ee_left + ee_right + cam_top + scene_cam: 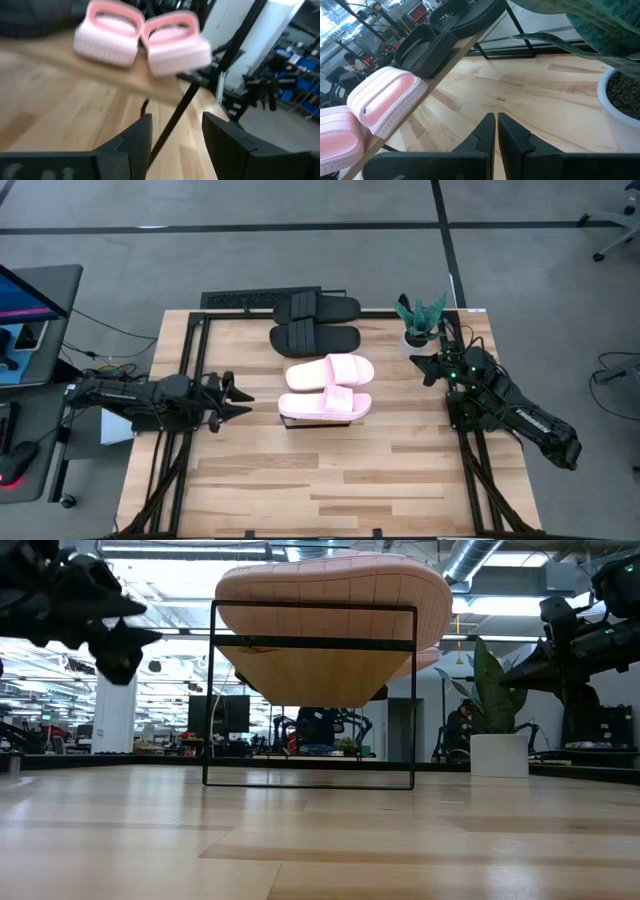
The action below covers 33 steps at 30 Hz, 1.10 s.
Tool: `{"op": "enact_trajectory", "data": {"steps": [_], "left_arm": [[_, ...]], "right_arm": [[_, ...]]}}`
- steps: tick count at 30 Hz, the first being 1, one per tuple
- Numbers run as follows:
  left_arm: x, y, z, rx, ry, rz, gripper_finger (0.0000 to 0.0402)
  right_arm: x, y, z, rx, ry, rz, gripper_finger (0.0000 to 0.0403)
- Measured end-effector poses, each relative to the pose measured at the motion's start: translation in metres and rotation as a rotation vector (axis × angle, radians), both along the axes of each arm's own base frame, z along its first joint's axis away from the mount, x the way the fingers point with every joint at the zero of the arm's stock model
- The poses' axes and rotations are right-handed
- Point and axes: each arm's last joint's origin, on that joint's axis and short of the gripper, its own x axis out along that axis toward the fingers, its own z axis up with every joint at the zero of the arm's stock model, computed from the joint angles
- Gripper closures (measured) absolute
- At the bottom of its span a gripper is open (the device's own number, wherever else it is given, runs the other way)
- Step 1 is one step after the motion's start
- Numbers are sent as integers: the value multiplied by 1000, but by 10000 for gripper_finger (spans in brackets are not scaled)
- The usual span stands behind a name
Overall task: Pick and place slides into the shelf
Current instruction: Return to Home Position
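Above the wooden table (350,480), the left gripper (238,397) is held level and pointed at the near end of the shelf (107,75), its fingers partly open with nothing between them. The right gripper (416,364) is held on the opposite side, aimed inward, its fingers drawn together to a thin slit and nothing gripped. Four slides are counted on the shelf top, laid side by side: two pink slides (325,404) nearest, two black slides (315,337) beyond them, with one potted plant (420,320) set at the far right, just past the right gripper.
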Motion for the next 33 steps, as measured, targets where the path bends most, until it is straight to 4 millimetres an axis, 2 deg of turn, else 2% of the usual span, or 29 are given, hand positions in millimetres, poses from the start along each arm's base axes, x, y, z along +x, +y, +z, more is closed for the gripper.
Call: {"op": "enact_trajectory", "data": {"steps": [17,33], "left_arm": [[5,-4,-18,-81,207,-10,239],[8,-34,-45,-188,539,-282,239]], "right_arm": [[0,0,0,0,0,0,390],[0,0,0,0,0,0,390]]}}
